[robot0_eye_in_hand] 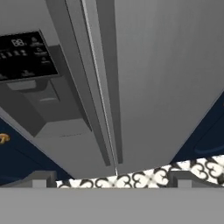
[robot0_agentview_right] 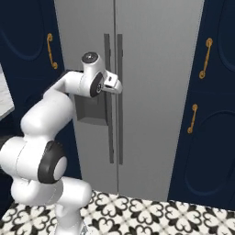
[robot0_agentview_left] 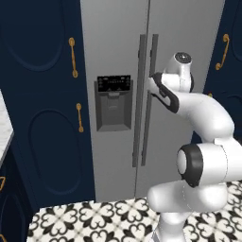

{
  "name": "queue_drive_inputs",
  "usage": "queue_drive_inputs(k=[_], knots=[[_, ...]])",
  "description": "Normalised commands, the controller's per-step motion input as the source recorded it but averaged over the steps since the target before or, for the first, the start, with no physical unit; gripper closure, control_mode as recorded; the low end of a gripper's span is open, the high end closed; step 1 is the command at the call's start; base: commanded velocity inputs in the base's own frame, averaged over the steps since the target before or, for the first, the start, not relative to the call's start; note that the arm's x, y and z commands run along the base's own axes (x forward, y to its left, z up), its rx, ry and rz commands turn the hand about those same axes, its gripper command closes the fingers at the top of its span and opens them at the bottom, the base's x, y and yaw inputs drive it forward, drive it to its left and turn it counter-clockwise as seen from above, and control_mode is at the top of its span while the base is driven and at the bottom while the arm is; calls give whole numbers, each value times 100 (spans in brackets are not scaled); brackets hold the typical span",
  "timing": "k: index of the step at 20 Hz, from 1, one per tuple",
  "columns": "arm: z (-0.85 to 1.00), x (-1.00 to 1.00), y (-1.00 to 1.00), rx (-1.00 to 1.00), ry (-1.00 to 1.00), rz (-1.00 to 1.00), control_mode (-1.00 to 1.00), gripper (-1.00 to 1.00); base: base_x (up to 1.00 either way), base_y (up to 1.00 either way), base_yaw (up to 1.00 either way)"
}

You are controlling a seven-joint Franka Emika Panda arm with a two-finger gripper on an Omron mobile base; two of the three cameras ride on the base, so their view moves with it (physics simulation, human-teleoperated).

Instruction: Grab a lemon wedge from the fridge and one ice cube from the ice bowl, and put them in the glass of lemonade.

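Note:
The tall grey fridge [robot0_agentview_left: 113, 47] [robot0_agentview_right: 156, 69] [robot0_eye_in_hand: 166, 65] stands shut, its two doors meeting at a pair of vertical handles. A black dispenser panel [robot0_agentview_left: 113, 101] [robot0_eye_in_hand: 26, 54] sits in the left door. My gripper [robot0_agentview_left: 151, 84] [robot0_agentview_right: 115, 86] [robot0_eye_in_hand: 111, 179] is open and empty. It hovers close in front of the right door's handle [robot0_agentview_left: 152, 118] [robot0_agentview_right: 120, 133] at about the dispenser's height, its fingertips [robot0_eye_in_hand: 39, 178] spread wide. The lemon wedge is hidden behind the shut doors. The ice cube, ice bowl and glass of lemonade are out of view.
Navy cabinets [robot0_agentview_left: 42, 118] [robot0_agentview_right: 211, 128] with gold handles flank the fridge on both sides. Black-and-white patterned floor tiles [robot0_agentview_left: 94, 217] [robot0_agentview_right: 151, 211] lie below. A white counter edge [robot0_agentview_left: 4, 127] pokes in at the left.

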Motion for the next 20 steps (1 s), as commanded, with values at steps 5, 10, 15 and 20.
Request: queue_drive_inputs(k=[5,10,15,20], knots=[[-33,56,0,0,0,0,-100,-100,0,0,0],[-26,56,-8,0,0,0,-100,-100,0,0,0],[-12,37,-12,0,0,0,-100,-100,0,0,0],[0,22,-13,0,0,-1,-100,-100,0,0,0]])
